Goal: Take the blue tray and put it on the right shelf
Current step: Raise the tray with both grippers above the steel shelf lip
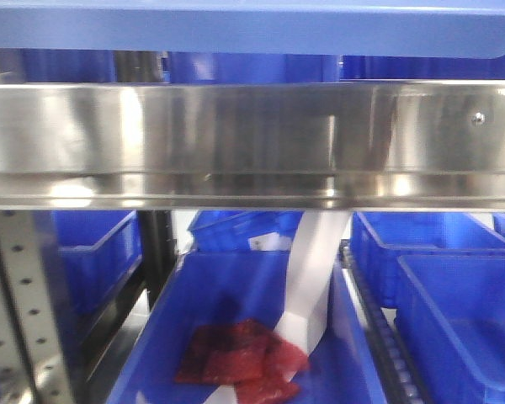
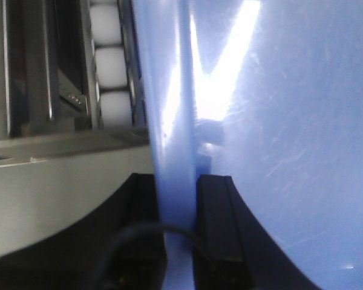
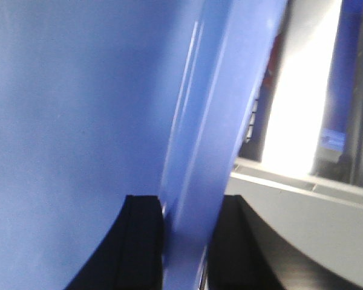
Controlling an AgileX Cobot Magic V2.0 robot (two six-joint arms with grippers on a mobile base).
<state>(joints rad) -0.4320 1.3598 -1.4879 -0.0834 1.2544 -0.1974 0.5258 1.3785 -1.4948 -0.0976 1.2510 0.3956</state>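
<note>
Light: bright, cool-toned. Glare: white streaks on the tray (image 2: 230, 78); broad pale reflections along the shelf (image 1: 252, 139) front. Overexposure: white patch at right, right wrist view. Focus: both wrist views soft, tray rim smeared; front view hazy. Shadow: dim under the shelf, left.

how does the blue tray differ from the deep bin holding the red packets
The blue tray is pale periwinkle; the deep bin is a darker, saturated blue. The tray shows above the steel rail, the bin below it. The tray's rim is clamped by the left gripper and right gripper; the bin is ungripped, with red packets inside. Both look like blue plastic.
</note>
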